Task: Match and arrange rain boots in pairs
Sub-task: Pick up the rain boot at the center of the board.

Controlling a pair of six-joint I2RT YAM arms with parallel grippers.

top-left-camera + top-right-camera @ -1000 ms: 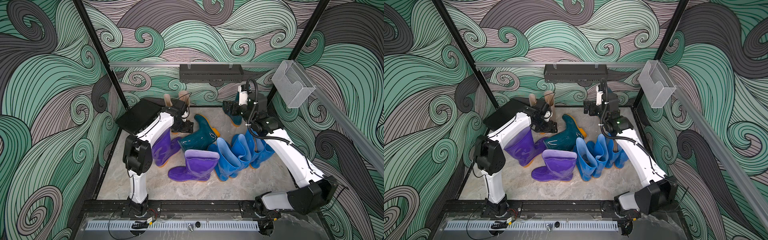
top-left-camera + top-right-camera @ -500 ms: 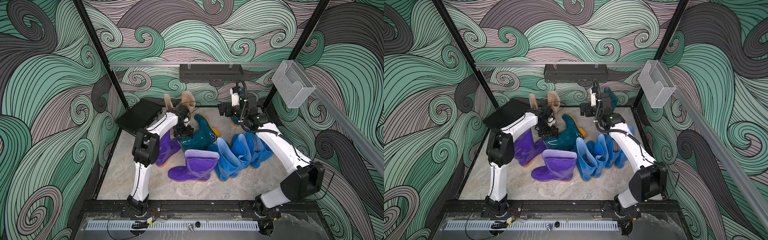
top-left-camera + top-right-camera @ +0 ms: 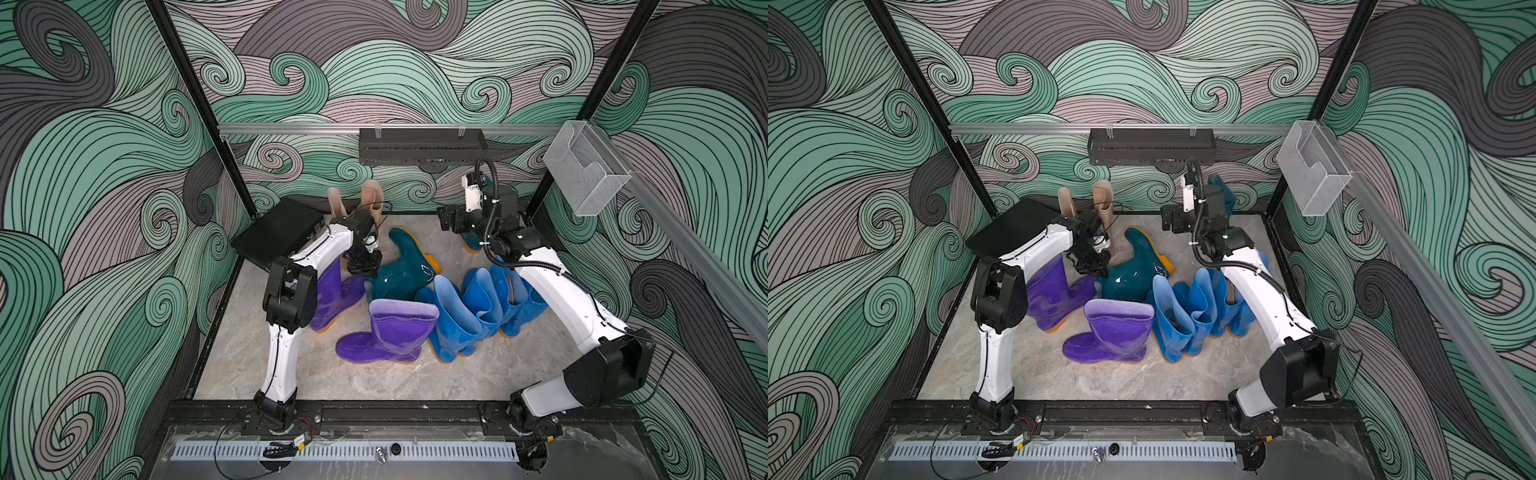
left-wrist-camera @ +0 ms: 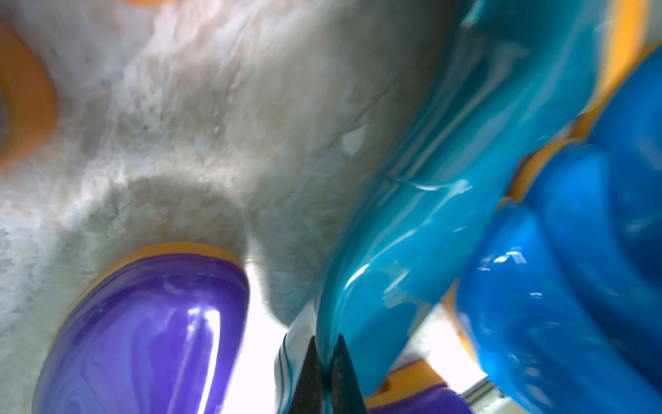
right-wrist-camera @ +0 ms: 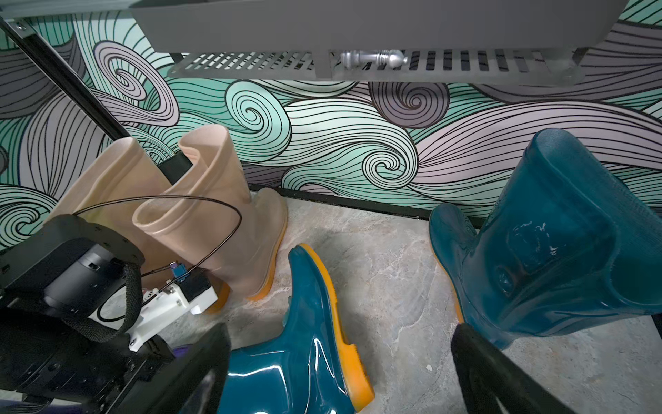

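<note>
A dark teal rain boot point(image 3: 401, 266) lies on its side mid-floor. My left gripper point(image 3: 365, 266) is shut on its shaft rim; in the left wrist view the jaws point(image 4: 324, 362) pinch thin teal rubber. The other teal boot point(image 5: 559, 251) stands at the back right, partly hidden by my right arm in both top views. My right gripper point(image 3: 446, 218) hangs open beside it, holding nothing. Two beige boots point(image 3: 372, 197) stand at the back wall. One purple boot point(image 3: 332, 291) stands under my left arm, another point(image 3: 390, 332) in front. Several blue boots point(image 3: 478, 307) cluster at the right.
A flat black case point(image 3: 278, 232) leans in the back left corner. A black slotted shelf point(image 3: 422, 145) hangs on the back wall above the boots. A grey mesh holder point(image 3: 584, 174) is fixed to the right rail. Bare marble floor point(image 3: 374, 382) lies at the front.
My left gripper dropped a little onto the lying teal boot's rim and went from open to shut on it. My right arm changed posture, its gripper staying open at the back.
</note>
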